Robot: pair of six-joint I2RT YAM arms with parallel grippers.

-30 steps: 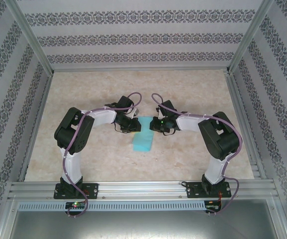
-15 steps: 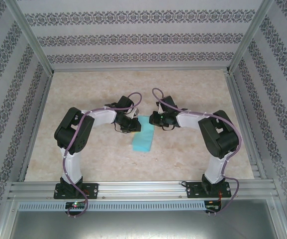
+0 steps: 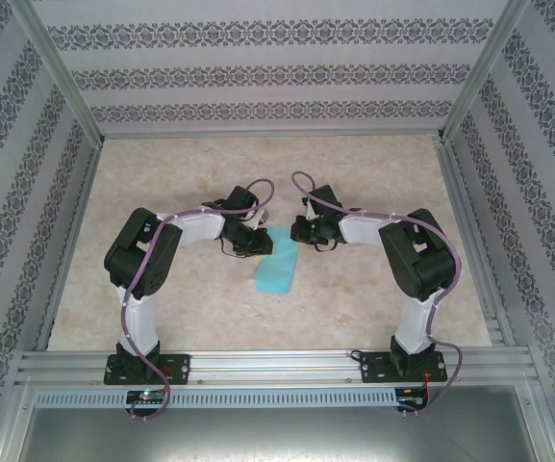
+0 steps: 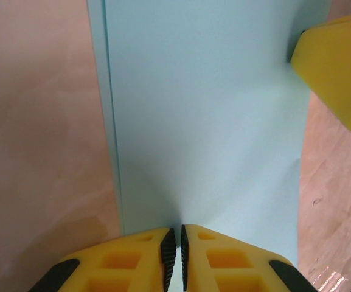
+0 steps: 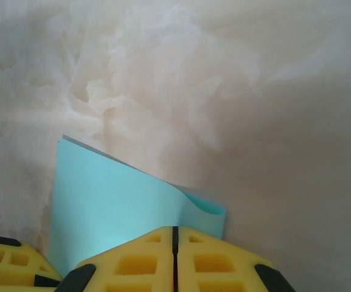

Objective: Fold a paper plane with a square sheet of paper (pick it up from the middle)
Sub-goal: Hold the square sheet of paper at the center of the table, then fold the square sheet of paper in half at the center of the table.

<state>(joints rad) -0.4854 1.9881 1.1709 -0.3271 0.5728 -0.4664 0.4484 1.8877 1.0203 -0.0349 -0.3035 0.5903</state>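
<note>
Folded into a narrow strip, the sheet of paper (image 3: 277,272) lay near the middle of the table (image 3: 190,173), with its far end between the two arms. The left gripper (image 4: 175,236) had its jaws only partly shut, with the fingertips resting on the strip. Seen from above, it stood at the strip's 10 o'clock. The right gripper (image 5: 175,234), at 1 o'clock, was closed, pinching a curled-up corner of the sheet.
</note>
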